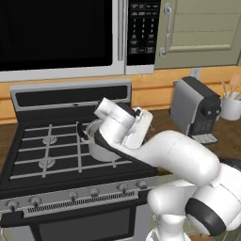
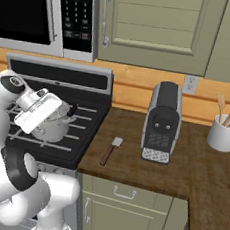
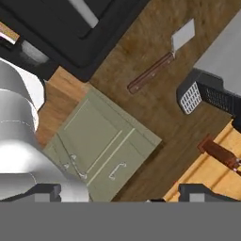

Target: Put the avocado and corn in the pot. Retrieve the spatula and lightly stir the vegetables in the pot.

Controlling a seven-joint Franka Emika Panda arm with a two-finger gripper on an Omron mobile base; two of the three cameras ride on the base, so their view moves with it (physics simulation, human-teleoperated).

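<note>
Shiny steel cylindrical pot point(image 2: 51, 125) with small black side handles on the black gas stove point(image 1: 47, 155), front right burner, partly hidden behind the white arm's wrist. Contents not visible. Slim spatula point(image 2: 111, 150) with dark brown handle and pale flat blade lying flat on the brown wooden counter point(image 2: 191, 175), just right of the stove and left of the grey-black coffee machine point(image 2: 161, 122), blade pointing toward the wall. Two-finger gripper point(image 3: 120, 195) spread wide, empty, above the stove, spatula well ahead of the dark fingertips point(image 3: 44, 192). White utensil cup point(image 2: 224, 133) with pale wooden utensils at far right.
</note>
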